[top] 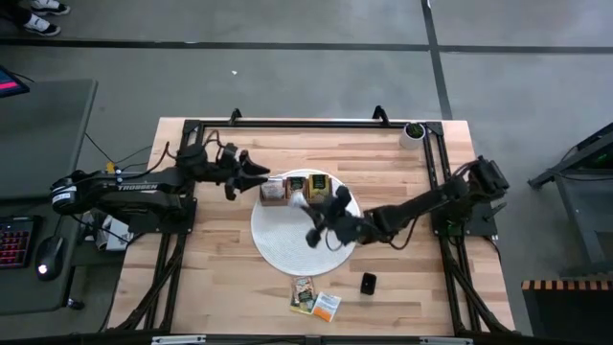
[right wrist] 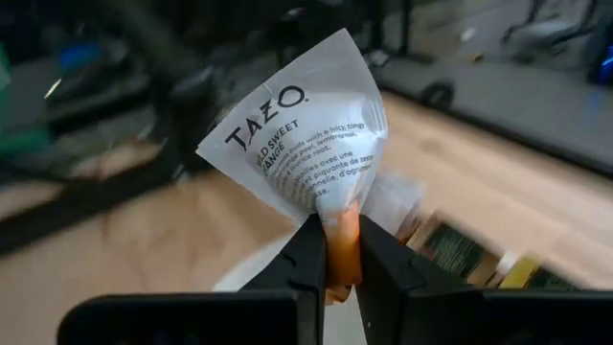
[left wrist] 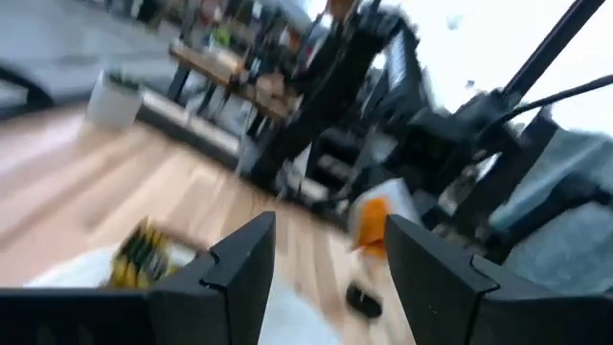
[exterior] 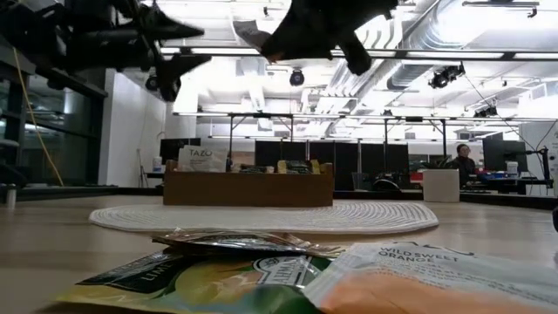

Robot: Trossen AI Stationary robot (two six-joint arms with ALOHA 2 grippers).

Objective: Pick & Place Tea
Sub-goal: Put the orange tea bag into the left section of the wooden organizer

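Observation:
My right gripper (right wrist: 335, 251) is shut on a white and orange tea packet (right wrist: 302, 144), high above the round white mat (top: 278, 244); the low view shows the packet (exterior: 250, 35) in the air. My left gripper (left wrist: 326, 259) hovers open at the left of the wooden box (top: 297, 187), with nothing between its fingers. The box stands on the mat and has packets upright in it. More tea packets (top: 314, 299) lie flat on the table near its front edge. My right gripper pinches the packet's orange end (right wrist: 342, 230) between its two fingers. The fingers come nearly level from the table's right side. The packet's white printed part stands out beyond the fingertips, and the packet is lifted clear of the mat and the box.
A small black object (top: 369, 283) lies on the wood, right of the loose packets. A white cup with a plant (top: 414, 131) stands at the far right corner. A black frame rail (top: 306, 122) runs along the table's far edge.

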